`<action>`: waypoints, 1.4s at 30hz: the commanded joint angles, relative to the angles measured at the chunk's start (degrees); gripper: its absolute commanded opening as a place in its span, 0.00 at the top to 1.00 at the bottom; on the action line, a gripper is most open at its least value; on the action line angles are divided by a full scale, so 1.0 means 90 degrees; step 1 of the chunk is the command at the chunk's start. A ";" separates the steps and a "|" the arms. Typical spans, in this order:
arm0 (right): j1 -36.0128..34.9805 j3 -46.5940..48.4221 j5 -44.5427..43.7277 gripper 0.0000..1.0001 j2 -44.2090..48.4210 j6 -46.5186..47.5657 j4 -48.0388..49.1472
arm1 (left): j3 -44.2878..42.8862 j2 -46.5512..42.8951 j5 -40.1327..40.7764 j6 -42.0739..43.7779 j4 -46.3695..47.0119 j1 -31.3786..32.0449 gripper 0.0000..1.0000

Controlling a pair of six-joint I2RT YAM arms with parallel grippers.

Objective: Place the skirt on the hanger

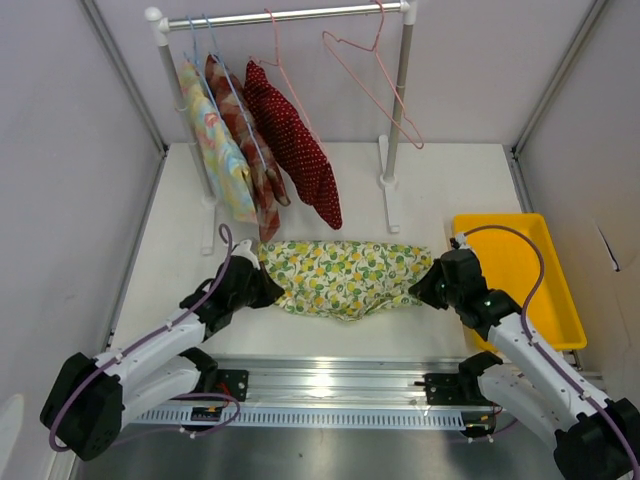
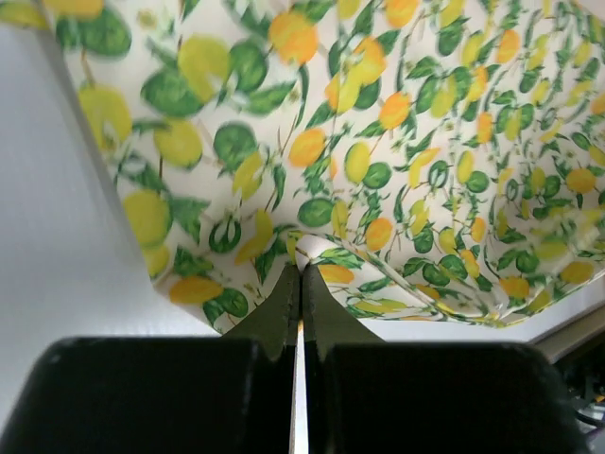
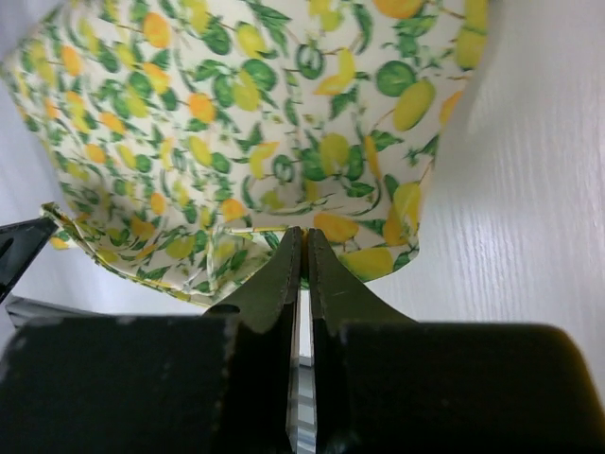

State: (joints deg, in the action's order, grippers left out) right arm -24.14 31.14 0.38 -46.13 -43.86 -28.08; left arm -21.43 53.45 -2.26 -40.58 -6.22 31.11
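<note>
Gripping the skirt point(image 1: 345, 277) at both ends, so the pick-up looks done. Clamps the left gripper point(image 1: 268, 290) tight on the skirt's edge at centre-left of the top view, and the right gripper point(image 1: 420, 288) just as tight on the edge at centre-right. Holds the skirt spread between them, sagging in the middle, low in the frame and in front of the rack point(image 1: 398, 120). Finds the hanger point(image 1: 351, 69) untouched: empty, hooked on the rail point(image 1: 290, 15) at upper right of the top view, well apart from the skirt. Judging from that, leaves nearly the whole task open: carrying the skirt up to the rack and getting it onto the pink wire. Cannot tell from above whether the sagging middle rests on the table point(image 1: 450, 190) or hangs free.

Takes the top view to see the rack, the hanger, the red garment point(image 1: 300, 150) at upper centre and the yellow bin point(image 1: 520, 270) at right, and to judge how far the skirt sits from the hanger. Takes the wrist views to confirm the grips: in each, presses dark fingertips point(image 2: 284, 303) together at lower centre with a fold of lemon print nipped at their tips and no gap showing. Adds, in the right wrist view, bare white table at the right of the frame beside the skirt's edge. Gives no sight of the hanger in either wrist view.
</note>
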 commanded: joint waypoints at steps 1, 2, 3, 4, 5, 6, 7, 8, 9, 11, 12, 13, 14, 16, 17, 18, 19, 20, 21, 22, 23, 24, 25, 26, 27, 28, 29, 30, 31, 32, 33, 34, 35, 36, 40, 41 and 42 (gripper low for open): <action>-0.0130 -0.0177 -0.0579 1.00 0.0038 -0.0430 0.0483 | 0.0105 -0.0284 0.0222 -0.0413 0.0544 0.0127 1.00; -0.0130 -0.0227 -0.0618 1.00 0.0009 -0.0430 0.0454 | 0.0135 -0.0333 0.0212 -0.0413 0.0506 0.0146 1.00; -0.0150 -0.0256 -0.0657 1.00 -0.0030 -0.0430 0.0434 | 0.0193 -0.0343 0.0299 -0.0423 0.0467 0.0156 1.00; -0.0140 -0.0295 -0.0735 0.99 -0.0060 -0.0430 0.0415 | 0.0213 -0.0343 0.0426 -0.0433 0.0428 0.0156 1.00; -0.0140 -0.0334 -0.0755 0.97 -0.0108 -0.0440 0.0395 | 0.0233 -0.0334 0.0417 -0.0433 0.0389 0.0156 1.00; -0.0140 -0.0363 -0.0784 0.87 -0.0109 -0.0459 0.0366 | 0.0242 -0.0324 0.0408 -0.0442 0.0350 0.0156 1.00; -0.0121 -0.0373 -0.0833 0.81 -0.0109 -0.0488 0.0346 | 0.0252 -0.0343 0.0408 -0.0462 0.0310 0.0166 1.00; -0.0130 -0.0383 -0.0853 0.77 -0.0080 -0.0498 0.0336 | 0.0262 -0.0382 0.0359 -0.0462 0.0262 0.0176 1.00; -0.0130 -0.0383 -0.0863 0.63 -0.0012 -0.0498 0.0317 | 0.0272 -0.0527 0.0339 -0.0462 0.0242 0.0205 0.97; -0.0120 -0.0248 -0.0911 0.47 0.0028 -0.0440 0.0229 | 0.0175 -0.0733 0.0310 -0.0356 0.0009 0.0215 0.89; -0.0120 -0.0169 -0.0931 0.31 0.0057 -0.0420 0.0093 | 0.0068 -0.0985 0.0300 -0.0277 -0.0099 0.0244 0.77; -0.0111 -0.0101 -0.0960 0.25 0.0076 -0.0362 0.0015 | -0.0098 -0.1123 0.0300 -0.0083 -0.0380 0.0263 0.71; -0.0091 -0.0023 -0.0970 0.21 0.0106 -0.0332 -0.0034 | -0.0186 -0.1241 0.0300 0.0025 -0.0548 0.0273 0.66; -0.0072 0.0221 -0.0999 0.16 0.0155 -0.0303 -0.0181 | -0.0644 -0.1572 0.0300 0.0221 -0.1083 0.0283 0.55; -0.0043 0.0309 -0.0980 0.15 0.0174 -0.0245 -0.0230 | -0.0762 -0.1680 0.0300 0.0396 -0.1222 0.0303 0.52; -0.0013 0.0484 -0.0951 0.16 0.0165 -0.0196 -0.0240 | -0.1005 -0.1778 0.0300 0.0465 -0.1397 0.0312 0.46; 0.0016 0.0583 -0.0931 0.16 0.0145 -0.0157 -0.0269 | -0.1297 -0.1856 0.0320 0.0611 -0.1718 0.0322 0.45; 0.0055 0.0680 -0.0902 0.16 0.0116 -0.0098 -0.0298 | -0.1455 -0.1934 0.0368 0.0680 -0.1876 0.0332 0.44; 0.0133 0.0768 -0.0844 0.17 0.0087 0.0018 -0.0298 | -0.1785 -0.1964 0.0398 0.0758 -0.1974 0.0351 0.44; 0.0182 0.0933 -0.0805 0.18 0.0028 0.0087 -0.0289 | -0.2127 -0.1984 0.0427 0.0904 -0.2072 0.0371 0.44; 0.0221 0.1032 -0.0766 0.19 -0.0001 0.0136 -0.0337 | -0.2546 -0.1916 0.0475 0.0963 -0.2131 0.0419 0.44; 0.0337 0.1120 -0.0707 0.19 -0.0021 0.0233 -0.0357 | -0.2782 -0.1819 0.0505 0.1022 -0.2160 0.0449 0.44; 0.0387 0.1295 -0.0668 0.20 -0.0021 0.0292 -0.0376 | -0.3278 -0.1673 0.0534 0.1167 -0.2170 0.0507 0.44; 0.0445 0.1393 -0.0619 0.20 -0.0021 0.0341 -0.0415 | -0.3795 -0.1304 0.0612 0.1236 -0.2170 0.0672 0.44; 0.0523 0.1500 -0.0580 0.23 -0.0021 0.0429 -0.0454 | -0.4061 -0.1078 0.0806 0.1305 -0.2103 0.0790 0.43; 0.0553 0.1695 -0.0589 0.23 -0.0011 0.0468 -0.0474 | -0.4596 -0.0834 0.0934 0.1499 -0.2054 0.0917 0.43; 0.0553 0.1774 -0.0589 0.23 -0.0021 0.0527 -0.0474 | -0.5181 -0.0571 0.1090 0.1597 -0.2044 0.1150 0.43; 0.0563 0.1852 -0.0599 0.23 -0.0050 0.0576 -0.0494 | -0.5477 0.0022 0.1285 0.1676 -0.2034 0.1239 0.42; 0.0583 0.1930 -0.0580 0.23 -0.0099 0.0624 -0.0523 | -0.6051 0.0337 0.1596 0.1802 -0.1956 0.1327 0.41; 0.0583 0.2018 -0.0570 0.23 -0.0205 0.0644 -0.0533 | -0.6617 0.0650 0.1783 0.1871 -0.1898 0.1502 0.41; 0.0583 0.2019 -0.0522 0.23 -0.0265 0.0664 -0.0504 | -0.6884 0.1301 0.2007 0.1940 -0.1742 0.1601 0.40; 0.0583 0.2029 -0.0395 0.23 -0.0314 0.0664 -0.0475 | -0.7447 0.1645 0.2261 0.2066 -0.1721 0.1698 0.39; 0.0583 0.2048 -0.0346 0.24 -0.0391 0.0664 -0.0397 | -0.8071 0.1997 0.2785 0.2096 -0.1712 0.1854 0.37; 0.0592 0.2087 -0.0336 0.24 -0.0431 0.0683 -0.0357 | -0.8358 0.2348 0.3032 0.2125 -0.1711 0.1923 0.33; 0.0690 0.2808 -0.0492 0.23 -0.0743 0.1034 -0.0415 | -1.0240 0.4270 0.4097 0.2263 -0.1779 0.2051 0.28; 0.0758 0.3013 -0.0482 0.22 -0.0792 0.1219 -0.0474 | -1.0797 0.4546 0.4283 0.2263 -0.1867 0.2041 0.27; 0.0768 0.3363 -0.0453 0.21 -0.0860 0.1317 -0.0465 | -1.1034 0.4801 0.4314 0.2311 -0.1916 0.2041 0.26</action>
State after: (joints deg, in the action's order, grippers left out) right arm -18.11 52.97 -3.81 -53.49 -36.47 -33.65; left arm -112.79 91.13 27.70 -22.46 -21.28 49.15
